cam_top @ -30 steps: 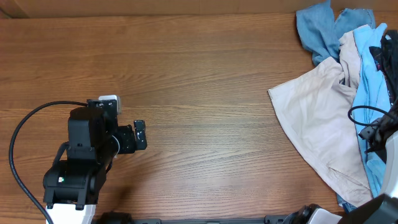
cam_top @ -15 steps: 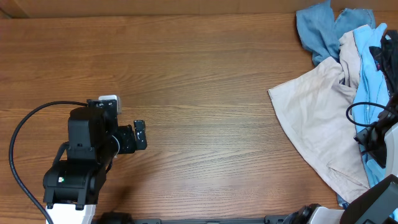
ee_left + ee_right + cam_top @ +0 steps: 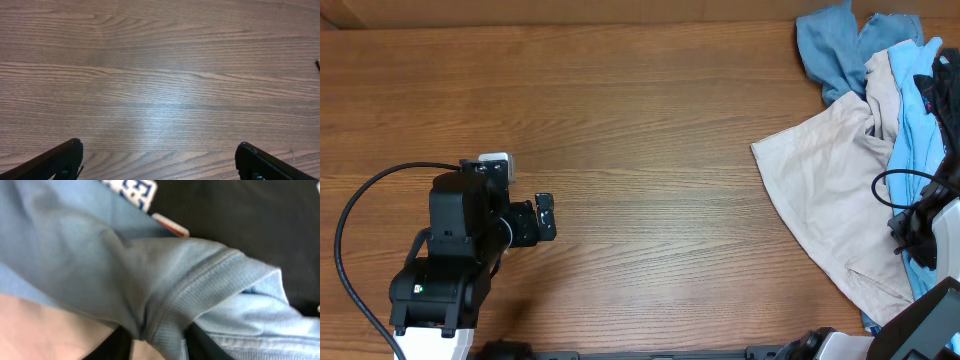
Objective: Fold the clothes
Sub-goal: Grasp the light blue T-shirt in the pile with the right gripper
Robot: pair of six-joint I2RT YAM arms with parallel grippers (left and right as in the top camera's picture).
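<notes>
The clothes lie heaped at the table's right edge. A light sky-blue T-shirt [image 3: 910,130] runs down the pile, over a beige garment [image 3: 830,190]. My right gripper [image 3: 918,240] is down on the lower part of that shirt. In the right wrist view a ribbed fold of the T-shirt [image 3: 100,265] is bunched between the two black fingers [image 3: 120,345] of the right gripper [image 3: 162,342], which is still closing on it. White and red lettering [image 3: 132,187] shows at the top. My left gripper [image 3: 545,215] stands wide open over bare wood, and the same holds for the left gripper [image 3: 160,160] in the left wrist view.
A dusty blue garment [image 3: 830,45] lies at the back right, and a black garment [image 3: 945,90] sits at the far right edge, also dark behind the shirt as the black garment [image 3: 235,215]. Beige cloth [image 3: 45,335] lies under the fold. The wooden table [image 3: 650,130] stretches left.
My right gripper is closing on the sky-blue shirt fold, and the right arm has shifted a little at the table's right edge. The left arm has not moved.
</notes>
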